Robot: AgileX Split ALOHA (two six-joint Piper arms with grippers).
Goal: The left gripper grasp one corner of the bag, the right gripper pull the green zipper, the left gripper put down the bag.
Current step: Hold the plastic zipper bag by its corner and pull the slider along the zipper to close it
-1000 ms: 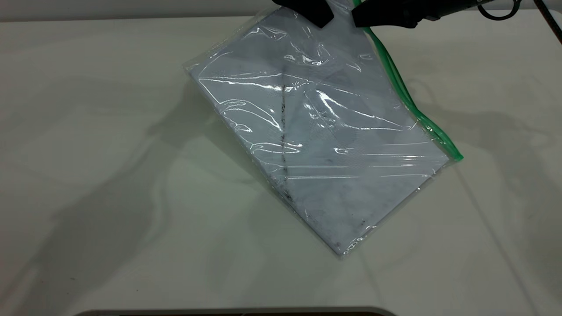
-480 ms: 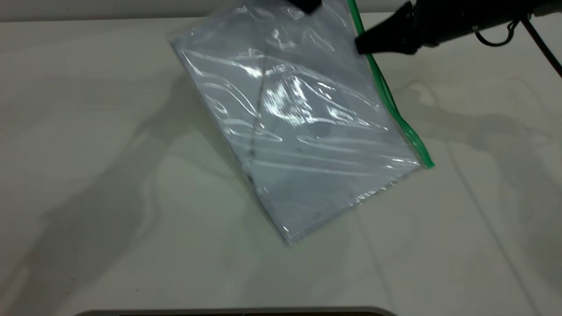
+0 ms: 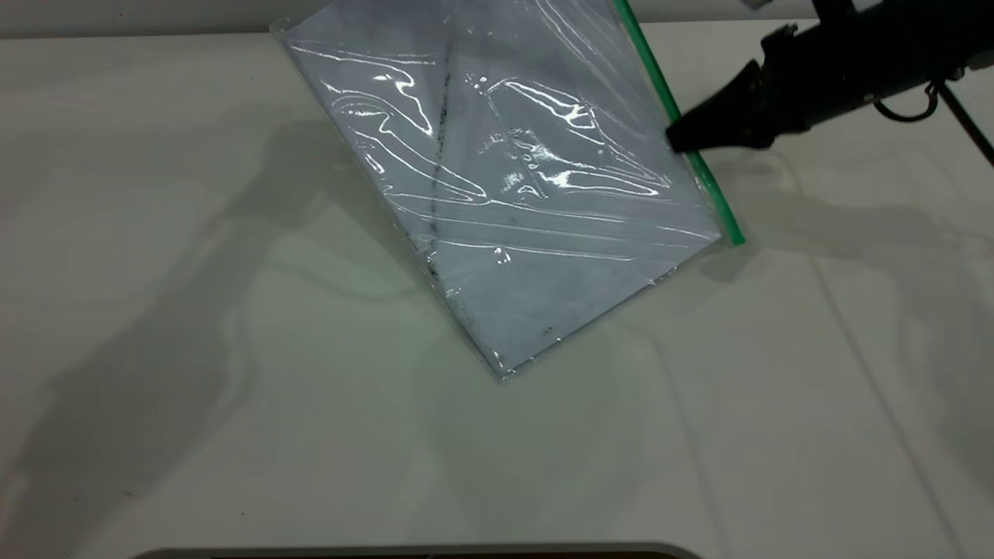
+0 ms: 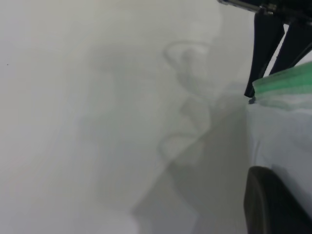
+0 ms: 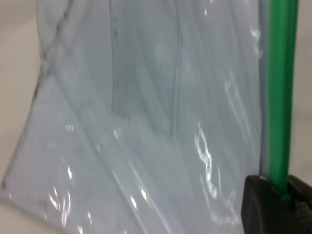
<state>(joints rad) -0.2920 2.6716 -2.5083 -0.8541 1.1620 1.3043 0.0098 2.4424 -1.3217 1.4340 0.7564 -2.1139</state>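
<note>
We see the bag point(image 3: 512, 178) lifted at its far end above the table point(image 3: 155, 310), its near corner lowest. The right gripper point(image 3: 674, 140) pinches the green zipper point(image 3: 699, 167) on the bag's right edge. The left gripper point(image 4: 273, 204) shows only partly; its fingers are nearly shut on the bag.

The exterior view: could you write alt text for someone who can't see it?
A clear plastic bag of white sheets hangs tilted over a white table, its top out of frame. A black right gripper reaches in from the right and meets the green zipper strip along the bag's edge, partway down it. A dark streak runs down the bag's face.
</note>
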